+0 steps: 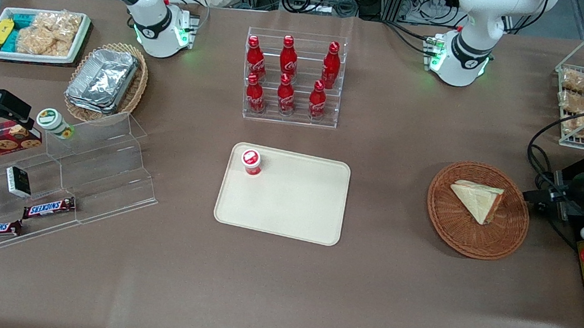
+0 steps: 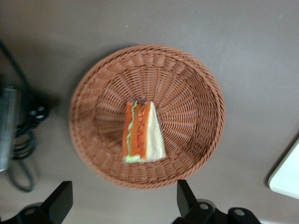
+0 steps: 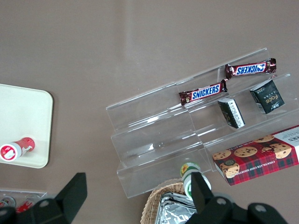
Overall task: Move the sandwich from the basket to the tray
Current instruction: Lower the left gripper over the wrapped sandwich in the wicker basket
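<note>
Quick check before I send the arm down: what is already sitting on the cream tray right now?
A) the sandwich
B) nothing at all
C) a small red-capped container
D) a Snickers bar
C: a small red-capped container stands near one corner of the tray, while the sandwich lies in the basket, with the open gripper above it.

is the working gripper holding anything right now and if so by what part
Nothing is held. The gripper hangs open above the basket, and the sandwich lies in it untouched.
</note>
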`<action>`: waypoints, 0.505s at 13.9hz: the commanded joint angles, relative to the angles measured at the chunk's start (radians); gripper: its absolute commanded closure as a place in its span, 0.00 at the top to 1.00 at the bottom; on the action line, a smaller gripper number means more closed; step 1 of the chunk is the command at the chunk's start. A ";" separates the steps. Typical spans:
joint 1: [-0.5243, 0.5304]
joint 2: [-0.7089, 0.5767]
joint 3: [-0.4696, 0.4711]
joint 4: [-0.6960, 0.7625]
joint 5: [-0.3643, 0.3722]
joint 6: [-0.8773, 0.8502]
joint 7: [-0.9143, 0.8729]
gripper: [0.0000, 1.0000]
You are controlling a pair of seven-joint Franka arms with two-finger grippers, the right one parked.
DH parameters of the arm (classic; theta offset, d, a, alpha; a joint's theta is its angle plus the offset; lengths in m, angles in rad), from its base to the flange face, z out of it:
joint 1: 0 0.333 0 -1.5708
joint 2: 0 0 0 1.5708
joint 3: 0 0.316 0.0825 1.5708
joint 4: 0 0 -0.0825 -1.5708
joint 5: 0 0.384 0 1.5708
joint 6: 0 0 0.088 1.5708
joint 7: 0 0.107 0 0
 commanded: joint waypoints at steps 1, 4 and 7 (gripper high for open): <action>0.006 0.024 -0.009 -0.113 -0.050 0.152 -0.023 1.00; 0.006 0.056 -0.010 -0.187 -0.061 0.259 -0.023 1.00; -0.001 0.087 -0.012 -0.233 -0.095 0.342 -0.023 1.00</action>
